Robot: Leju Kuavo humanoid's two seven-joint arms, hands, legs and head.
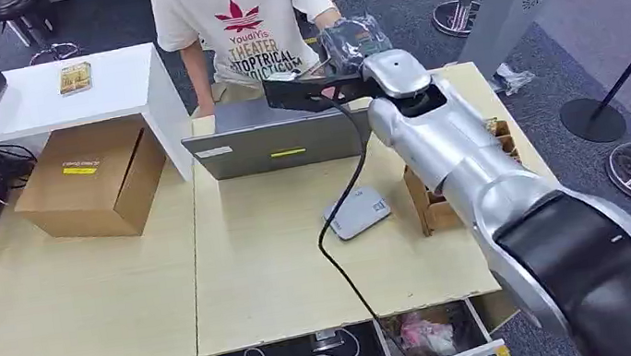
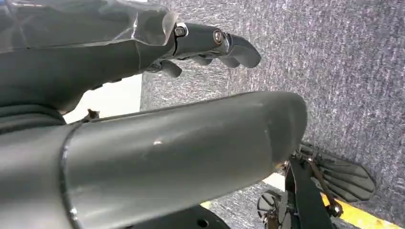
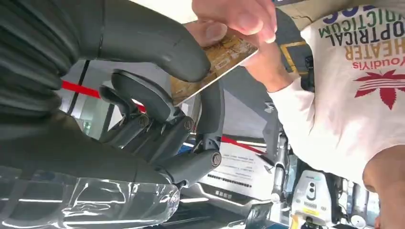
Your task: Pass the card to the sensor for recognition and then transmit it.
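Gold card (image 3: 217,67) pinched by right robot hand (image 3: 162,95); person's fingers (image 3: 239,19) grip it.

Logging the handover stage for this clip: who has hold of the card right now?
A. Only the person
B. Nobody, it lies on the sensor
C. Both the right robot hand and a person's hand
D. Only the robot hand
C: in the right wrist view the card sits between the right robot hand and the person's hand pinching its far end.

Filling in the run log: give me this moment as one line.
phase: handover | right hand: holds card | person's hand: pinching card too | left hand: hanging, holds nothing | sensor: on table
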